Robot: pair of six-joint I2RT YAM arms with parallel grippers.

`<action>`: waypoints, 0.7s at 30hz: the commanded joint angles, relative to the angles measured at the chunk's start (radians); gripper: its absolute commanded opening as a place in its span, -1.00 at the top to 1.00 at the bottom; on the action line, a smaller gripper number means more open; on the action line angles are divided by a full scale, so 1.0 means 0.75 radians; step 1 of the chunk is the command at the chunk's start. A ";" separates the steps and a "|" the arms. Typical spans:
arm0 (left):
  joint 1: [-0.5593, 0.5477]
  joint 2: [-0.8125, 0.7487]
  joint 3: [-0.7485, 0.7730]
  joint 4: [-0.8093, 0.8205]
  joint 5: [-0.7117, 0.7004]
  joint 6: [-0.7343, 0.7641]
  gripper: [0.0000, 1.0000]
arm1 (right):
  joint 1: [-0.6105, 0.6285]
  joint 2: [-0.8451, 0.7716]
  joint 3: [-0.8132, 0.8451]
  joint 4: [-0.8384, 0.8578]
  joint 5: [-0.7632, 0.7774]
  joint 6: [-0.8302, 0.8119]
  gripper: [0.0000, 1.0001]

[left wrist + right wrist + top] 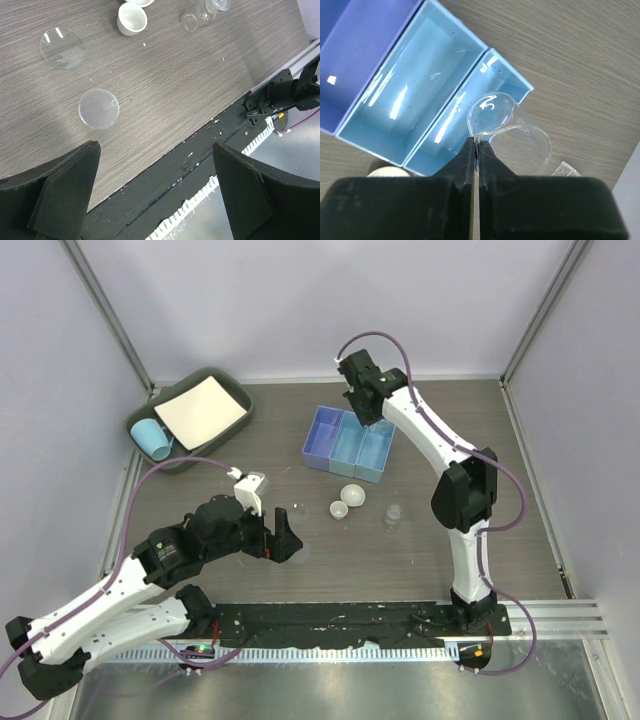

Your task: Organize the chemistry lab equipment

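Fingers of the right hand (477,145) are clenched on the rim of the clear beaker (492,112) above the divided box (410,95); a slip could be caused by slick glass

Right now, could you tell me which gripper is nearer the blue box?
Right: the right gripper hangs over the box, gripping a clear beaker; the left gripper sits far off.
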 commanded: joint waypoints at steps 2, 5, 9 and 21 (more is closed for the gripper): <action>0.007 0.002 -0.004 0.023 0.023 0.028 -0.99 | -0.097 -0.037 -0.017 0.084 -0.148 -0.091 0.98; 0.007 0.027 0.004 0.021 0.025 0.034 -0.99 | -0.114 -0.015 -0.027 0.086 -0.219 -0.082 0.99; 0.007 0.037 0.002 0.025 0.029 0.034 -1.00 | -0.126 0.018 -0.063 0.137 -0.264 -0.080 0.99; 0.007 0.047 0.000 0.021 0.023 0.034 -1.00 | -0.130 0.051 -0.178 0.211 -0.240 -0.084 0.98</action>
